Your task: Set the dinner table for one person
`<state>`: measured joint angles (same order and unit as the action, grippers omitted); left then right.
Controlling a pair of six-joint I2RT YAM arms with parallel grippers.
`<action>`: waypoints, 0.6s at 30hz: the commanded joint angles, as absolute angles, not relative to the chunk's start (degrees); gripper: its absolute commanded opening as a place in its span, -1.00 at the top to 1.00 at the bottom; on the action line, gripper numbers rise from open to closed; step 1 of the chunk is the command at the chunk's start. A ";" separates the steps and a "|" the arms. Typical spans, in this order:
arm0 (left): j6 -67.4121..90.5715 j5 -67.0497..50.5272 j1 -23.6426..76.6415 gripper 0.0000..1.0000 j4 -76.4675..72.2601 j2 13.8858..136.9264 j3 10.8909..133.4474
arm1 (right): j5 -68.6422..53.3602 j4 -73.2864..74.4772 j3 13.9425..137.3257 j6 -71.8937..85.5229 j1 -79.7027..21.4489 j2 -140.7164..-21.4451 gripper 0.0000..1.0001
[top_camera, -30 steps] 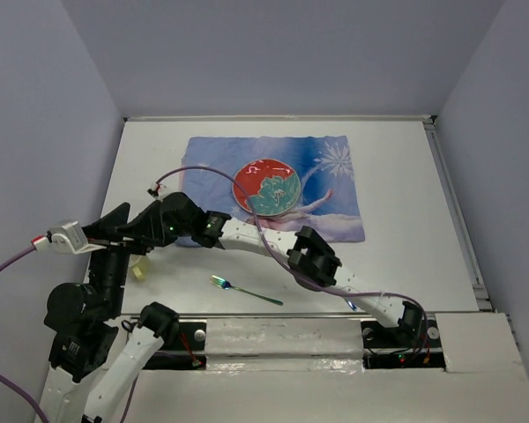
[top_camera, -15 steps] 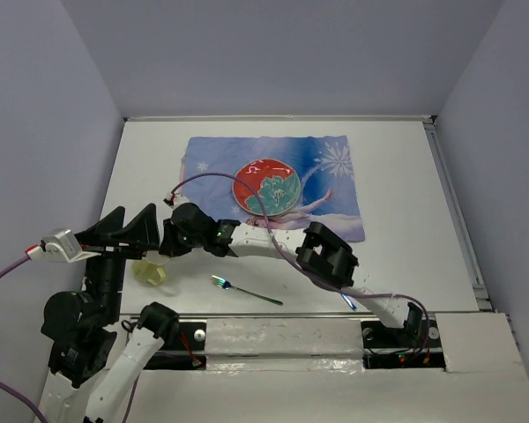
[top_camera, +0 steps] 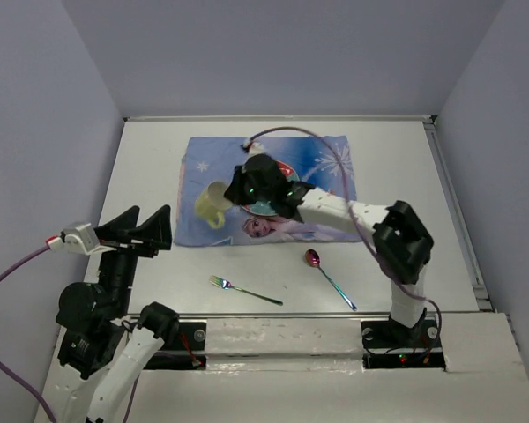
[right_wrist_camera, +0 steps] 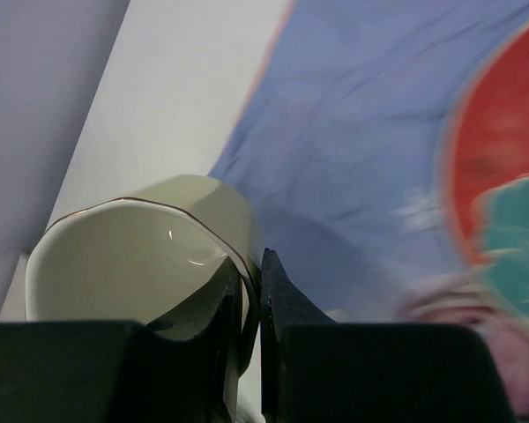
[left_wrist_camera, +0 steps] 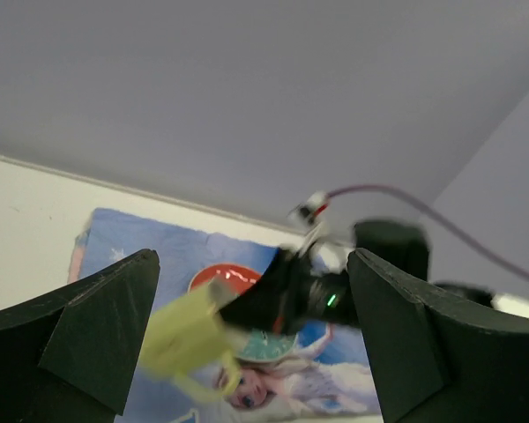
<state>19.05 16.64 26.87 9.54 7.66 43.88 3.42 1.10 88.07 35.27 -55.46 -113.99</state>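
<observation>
The dinner table [top_camera: 406, 176] is a large flat board of matte white that fills the floor of the grey-walled booth. A soft blue cloth mat [top_camera: 326, 163] printed with a cartoon princess and snowflakes lies toward its far edge. A round red plate [right_wrist_camera: 502, 132] with a teal flower sits on the mat.

The right gripper [right_wrist_camera: 251, 300] pinches the wall of a cup [top_camera: 213, 203], one black finger inside the rim and one outside. The cup is glossy pale yellow-green, with faceted sides, a thin gold line at the lip and a small handle. It hangs tilted over the mat's left edge; whether it touches the cloth cannot be told.

The left gripper [top_camera: 145, 231] is raised near the table's near-left corner, its two wedge-shaped fingers spread wide and grasping nothing.

Near the table's near edge lie a slim shiny fork [top_camera: 245, 290] and, to its right, a spoon [top_camera: 328, 277] with an oval pinkish bowl, both with a rainbow sheen.
</observation>
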 commanded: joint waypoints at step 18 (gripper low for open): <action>18.28 7.38 25.75 -0.98 8.00 10.72 37.53 | 11.52 24.34 109.23 12.04 -11.51 -114.60 1.00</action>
